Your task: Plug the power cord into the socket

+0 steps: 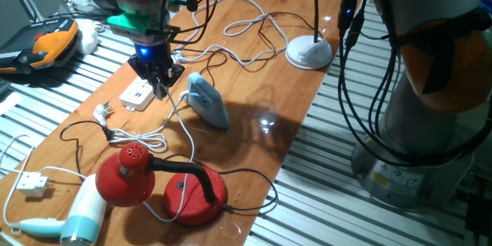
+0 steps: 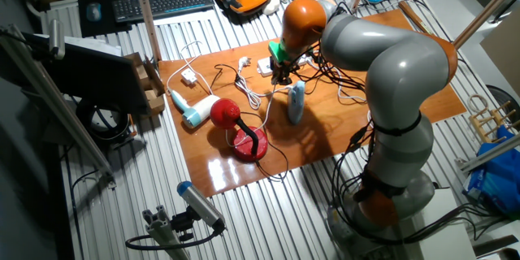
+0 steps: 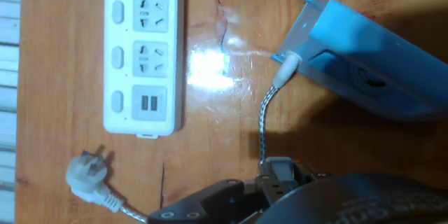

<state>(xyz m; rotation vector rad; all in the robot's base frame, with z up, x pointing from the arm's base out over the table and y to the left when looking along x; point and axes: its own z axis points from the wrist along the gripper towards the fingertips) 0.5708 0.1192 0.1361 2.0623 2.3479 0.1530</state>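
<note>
Nearest the hand camera, the gripper (image 3: 276,173) is being shown with its dark fingers drawn in narrow around a small grey-white block. This is judged to be the plug end of the power cord (image 3: 264,122), though blur is keeping the grip from being confirmed. The cord's white line is being led from that block down towards the red lamp.

Just left of the gripper, a loose grey-white plug (image 3: 87,171) is being left lying on the wooden table (image 3: 210,147), touched by nothing.

Beyond it, the socket (image 3: 143,56) is being seen flat on the table, well to the left of the held plug and apart from it. Two of its outlets are being shown free, and a black plug is being carried in the farthest one in view.

In one fixed view, the gripper (image 1: 160,83) is being held low between the socket (image 1: 138,94) and the iron (image 1: 209,101). Farther back, a white desk lamp (image 1: 309,50) is being seen at the table's far end.

The task is being judged as under way: the plug appears to be gripped, but nothing is being pressed into an outlet yet. A move across to the strip, alignment of the pins over a free outlet and the push in are being counted as left to do.
</note>
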